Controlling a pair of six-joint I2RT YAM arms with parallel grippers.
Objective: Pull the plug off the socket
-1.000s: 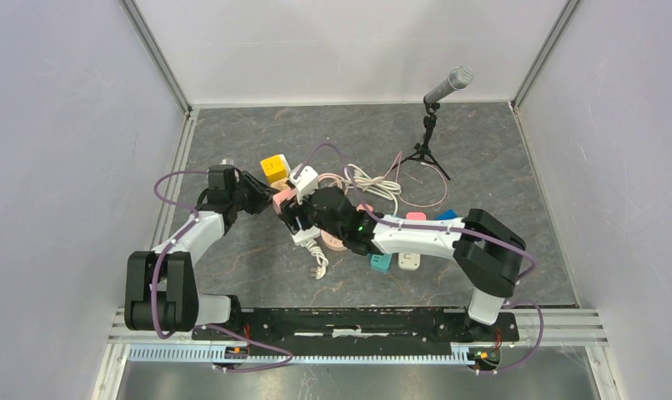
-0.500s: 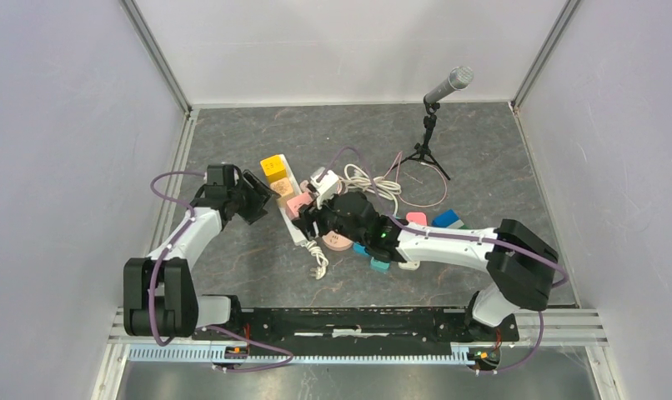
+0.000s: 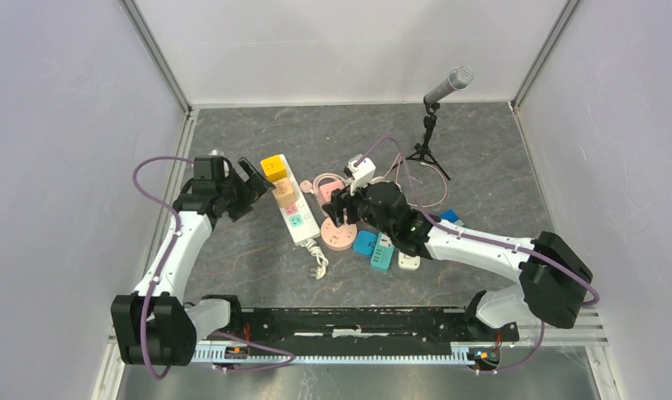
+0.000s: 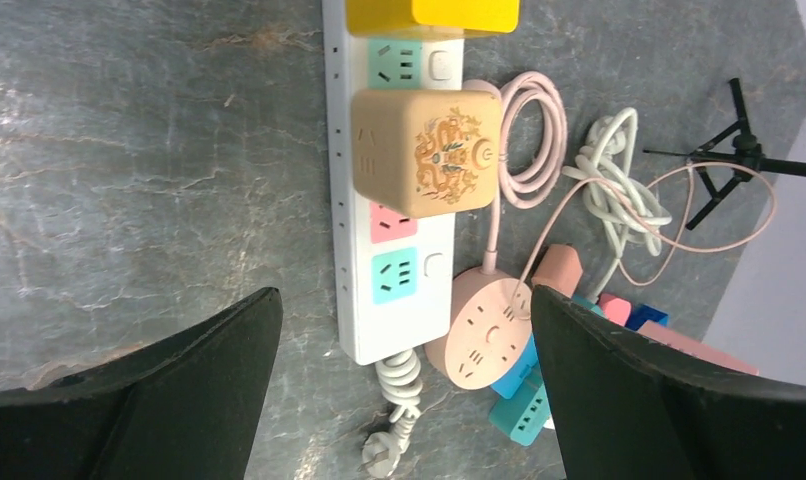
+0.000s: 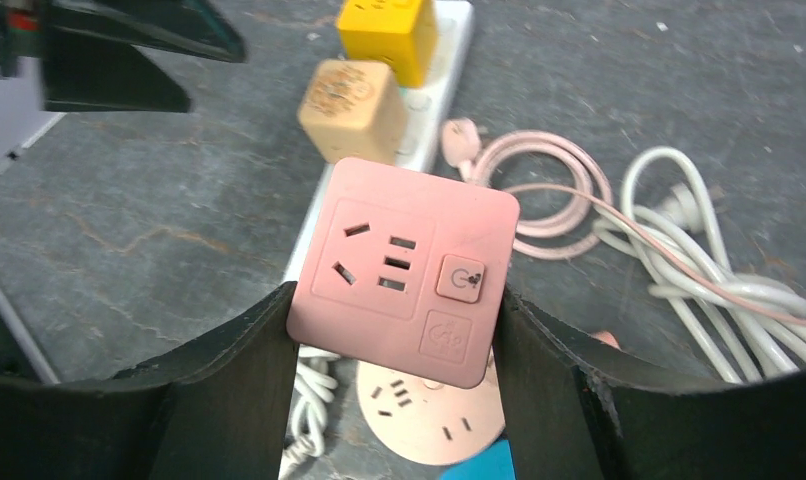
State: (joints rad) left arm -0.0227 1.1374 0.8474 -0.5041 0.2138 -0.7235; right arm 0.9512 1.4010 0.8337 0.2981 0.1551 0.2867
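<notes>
Two pincers flank the white power strip [image 3: 293, 208] lying on the counter [image 3: 233, 250]. The right pincer [image 5: 394, 305] is clamped on the pink cube plug [image 5: 399, 250], one finger pressed flat against each side. The plug hangs in the air, clear of the strip, just off the long edge that faces away from the left arm. Its socket face and little button look straight up at the wrist camera.

Over on the strip's opposite side, the left pincer [image 4: 404, 298] hovers with its fingers spread wide and nothing between them. On the strip itself, the yellow cube [image 4: 431, 15] sits at the far end and the tan cube [image 4: 424, 150] is plugged in right next to it. The pink and teal outlets toward the cord end stand bare. A round pink socket [image 4: 489, 340] lies just beside that cord end.
</notes>
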